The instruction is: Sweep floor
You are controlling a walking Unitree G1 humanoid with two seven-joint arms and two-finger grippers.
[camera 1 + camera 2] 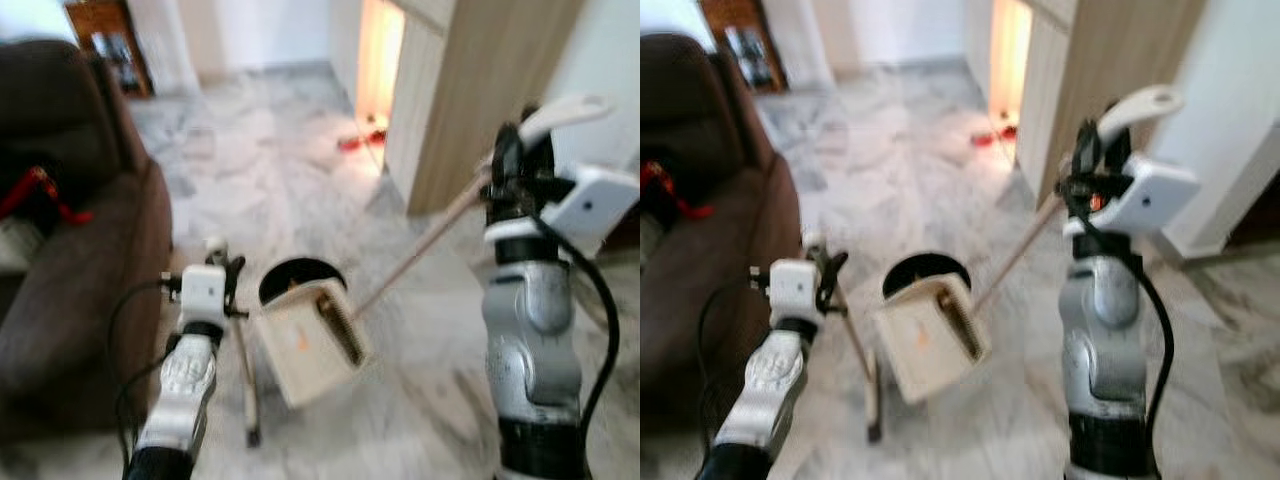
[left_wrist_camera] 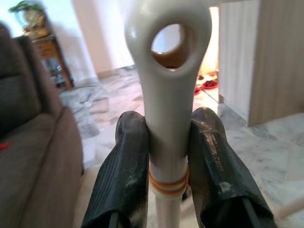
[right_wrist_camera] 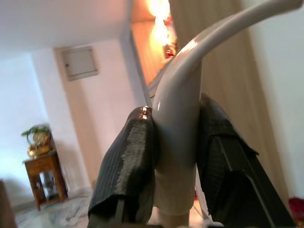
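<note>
While both arms are raised over the marble floor [image 1: 260, 170], each gripper is clamped on a handle. Left gripper [image 2: 167, 156] grips the broom handle [image 2: 167, 95] just below its hanging eyelet, fingers [image 2: 124, 175] pressed against both sides, an orange band right under the grip. Right gripper [image 3: 176, 156] is clenched on the curved white top of the dustpan handle, fingers [image 3: 130, 166] tight on either side.

Dustpan [image 1: 310, 340] sits between the two arms, beige, tilted with its mouth facing up and to the right; its pole [image 1: 247, 385] runs up to the right gripper. This pole [image 1: 420, 245] slants from the right gripper down to the dustpan, its lower end at the pan's edge. Dark round opening [image 1: 300, 278] just behind the pan; cannot tell what it is, frames are blurred.

Brown sofa [image 1: 80, 260] stands on the left with a red item [image 1: 40, 190] on it. Wooden cabinet [image 1: 470, 90] is on the right, something red [image 1: 358, 140] on the floor by its base. Small wooden table [image 2: 47, 57] with a plant sits at the far wall.
</note>
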